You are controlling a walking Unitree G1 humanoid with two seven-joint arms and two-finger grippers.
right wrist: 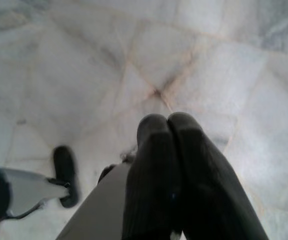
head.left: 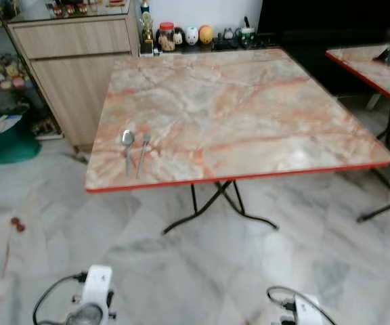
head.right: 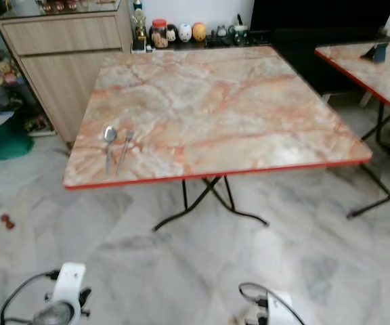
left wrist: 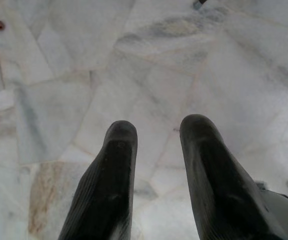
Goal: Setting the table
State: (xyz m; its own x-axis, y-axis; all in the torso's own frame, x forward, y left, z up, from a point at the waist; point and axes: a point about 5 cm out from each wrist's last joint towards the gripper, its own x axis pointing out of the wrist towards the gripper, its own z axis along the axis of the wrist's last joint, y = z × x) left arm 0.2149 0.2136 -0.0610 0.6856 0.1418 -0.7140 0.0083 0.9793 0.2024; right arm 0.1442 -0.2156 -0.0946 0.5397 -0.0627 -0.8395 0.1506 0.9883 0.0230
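Left tool (left wrist: 156, 137) parted, right tool (right wrist: 168, 125) closed, over floor (head.left: 202, 271).

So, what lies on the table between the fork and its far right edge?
Nothing: from the fork rightward the table is bare marble, seen in both eye views.

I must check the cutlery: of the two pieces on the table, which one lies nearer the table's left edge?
The spoon, with its round bowl; the fork lies beside it on its right.

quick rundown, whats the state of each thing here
spoon: lying flat on the table, bowl away from the robot
fork: lying flat beside the spoon, apart
table: standing, legs unfolded
left gripper: open, over the floor
right gripper: shut, holding nothing
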